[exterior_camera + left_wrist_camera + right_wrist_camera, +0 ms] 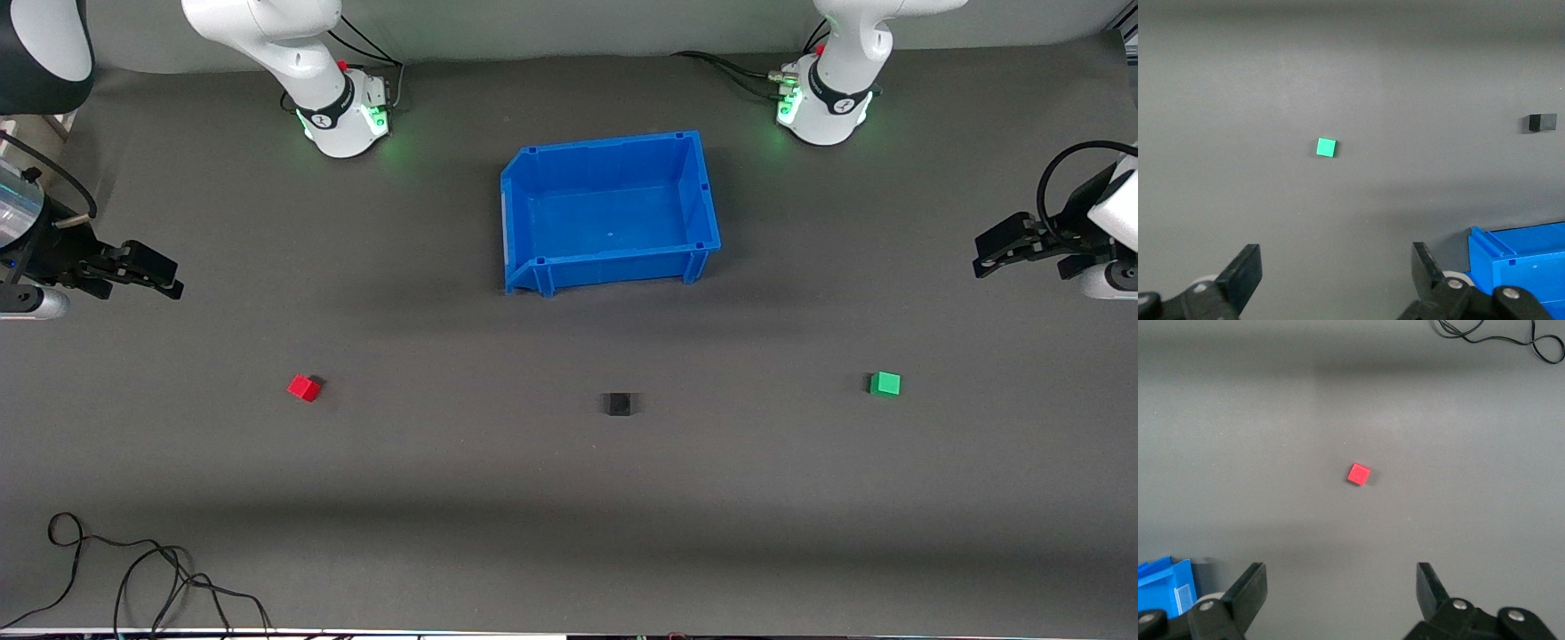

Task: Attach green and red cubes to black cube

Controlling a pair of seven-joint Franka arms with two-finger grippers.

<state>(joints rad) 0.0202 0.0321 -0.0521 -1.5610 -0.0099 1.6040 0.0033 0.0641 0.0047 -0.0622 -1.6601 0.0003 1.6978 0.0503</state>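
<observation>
Three small cubes lie apart in a row on the dark table, nearer to the front camera than the bin. The red cube (pixel 304 388) (pixel 1359 474) is toward the right arm's end. The black cube (pixel 619 404) (pixel 1536 123) sits in the middle, and the green cube (pixel 885 383) (pixel 1327 147) is toward the left arm's end. My right gripper (pixel 173 277) (pixel 1341 575) hangs open and empty over the table's edge at the right arm's end. My left gripper (pixel 978 256) (pixel 1337 257) hangs open and empty over the left arm's end.
An empty blue bin (pixel 613 267) (pixel 1518 260) (pixel 1165 587) stands mid-table between the two arm bases. A loose black cable (pixel 133 569) (pixel 1498 337) lies near the table's front edge at the right arm's end.
</observation>
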